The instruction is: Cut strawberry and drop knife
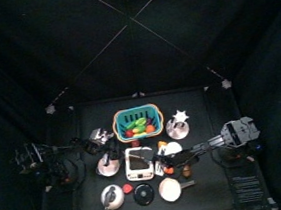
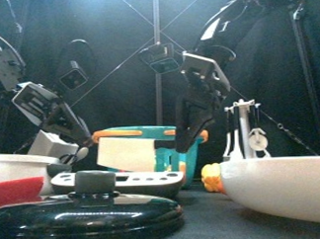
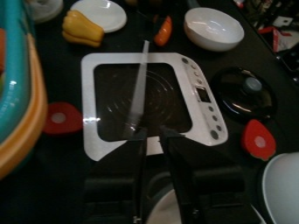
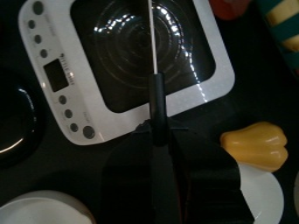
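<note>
Gripping the knife [image 4: 156, 61], the right jaws hold its blade over the white board [image 4: 128, 74].

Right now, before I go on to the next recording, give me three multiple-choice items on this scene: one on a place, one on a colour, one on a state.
1. Where does the teal basket stand relative to the white-rimmed board?
A. Nearer the table's front edge
B. Beyond it, toward the table's far edge
C. On top of it

2. What colour is the board's middle?
A. Black
B. Red
C. Yellow

3. How does the large white bowl at the table's front stand?
A. Upside down
B. On its side
C. Upright, open side up

Answers:
1 B: the top view shows the basket past the board, away from the front edge.
2 A: the left wrist view shows a black centre inside the white rim.
3 C: the front view shows its wide rim uppermost.
</note>
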